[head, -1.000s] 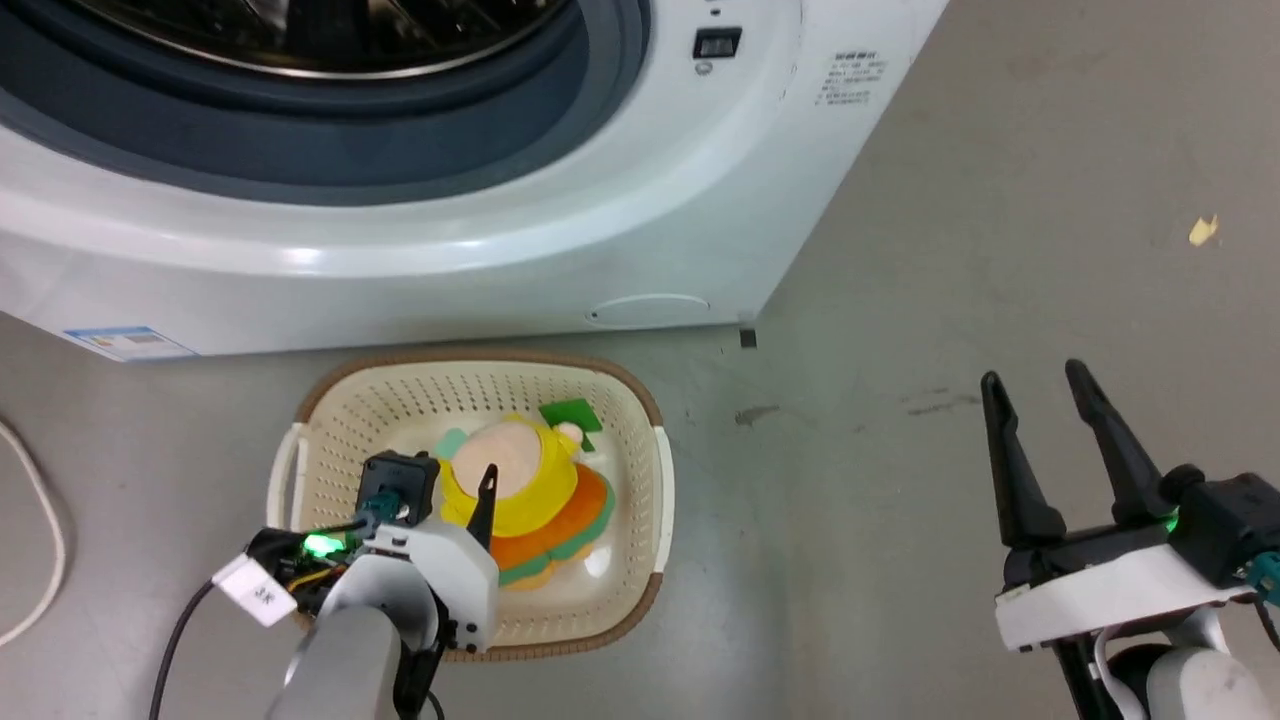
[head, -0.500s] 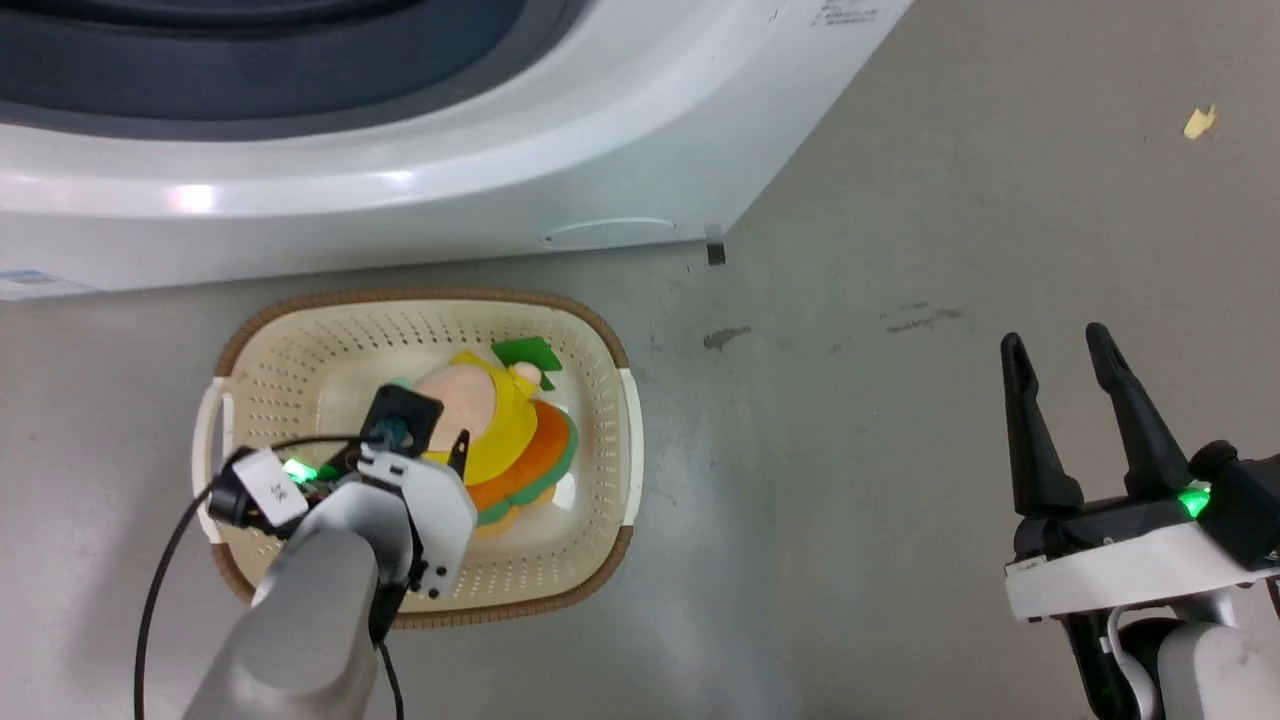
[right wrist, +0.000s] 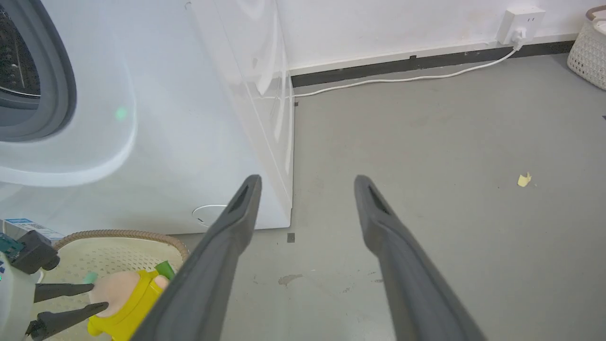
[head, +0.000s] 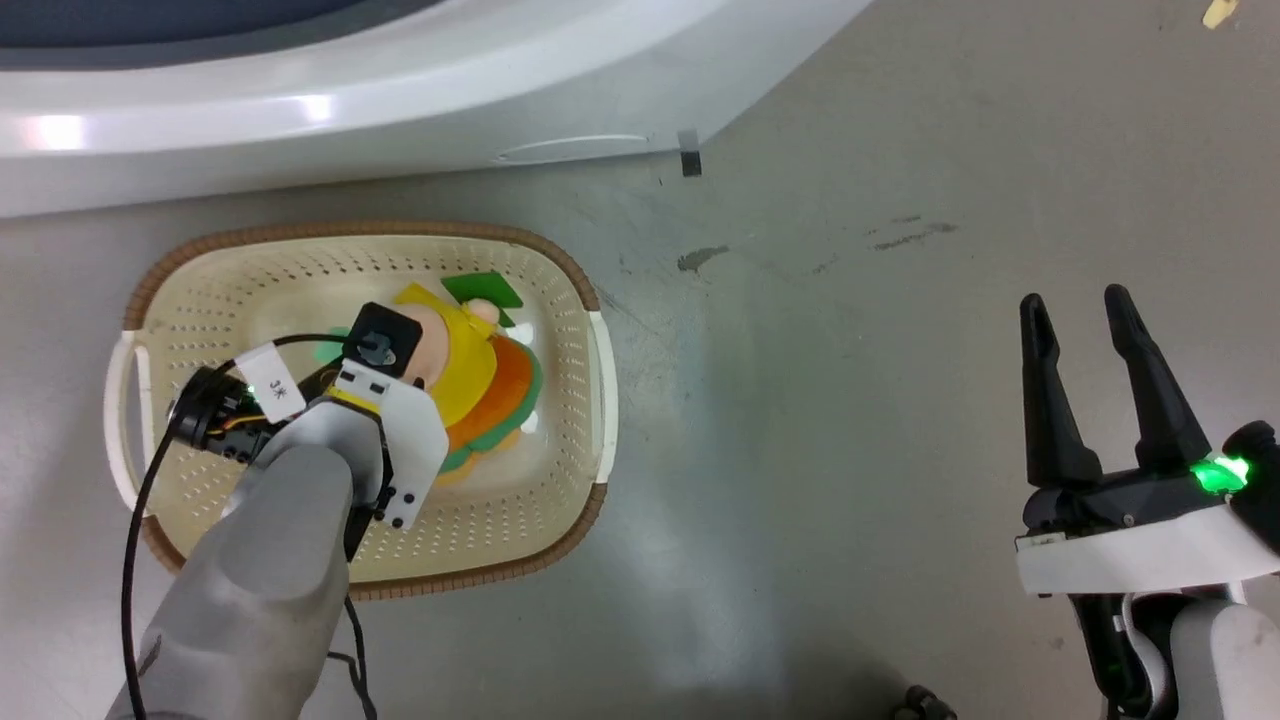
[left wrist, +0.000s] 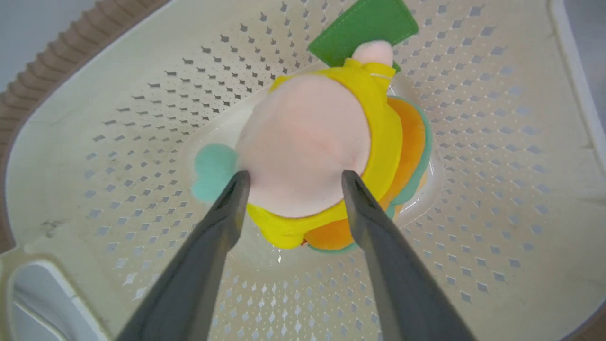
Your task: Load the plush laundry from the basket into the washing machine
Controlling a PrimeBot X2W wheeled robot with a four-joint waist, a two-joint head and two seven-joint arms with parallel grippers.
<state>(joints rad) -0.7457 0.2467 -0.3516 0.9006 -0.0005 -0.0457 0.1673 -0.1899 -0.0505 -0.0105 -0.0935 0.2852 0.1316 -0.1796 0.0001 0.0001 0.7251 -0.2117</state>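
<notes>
The plush laundry [left wrist: 312, 142] lies in the cream basket [head: 565, 262], pale pink head up, its yellow top, orange skirt and green trim spread beneath. My left gripper [left wrist: 291, 176] reaches down into the basket and stands open, one finger on each side of the doll's head, tips at its edges. In the head view the left wrist covers part of the plush laundry [head: 490, 375]. My right gripper [head: 1075, 305] hangs open over bare floor at the lower right, holding nothing. The white front of the washing machine [head: 400, 90] runs along the top, just behind the basket.
Grey floor lies to the right of the basket, marked by dark stains [head: 700, 260] and a yellow scrap [right wrist: 523, 179]. A white cable [right wrist: 402, 79] runs along the wall to a socket [right wrist: 516, 21]. Another white basket [right wrist: 589, 47] stands far right.
The head camera has tilted down, sliding the washer up partly out of frame. My left gripper has sunk lower into the basket, its fingers now straddling the doll's head. The right gripper stays open.
</notes>
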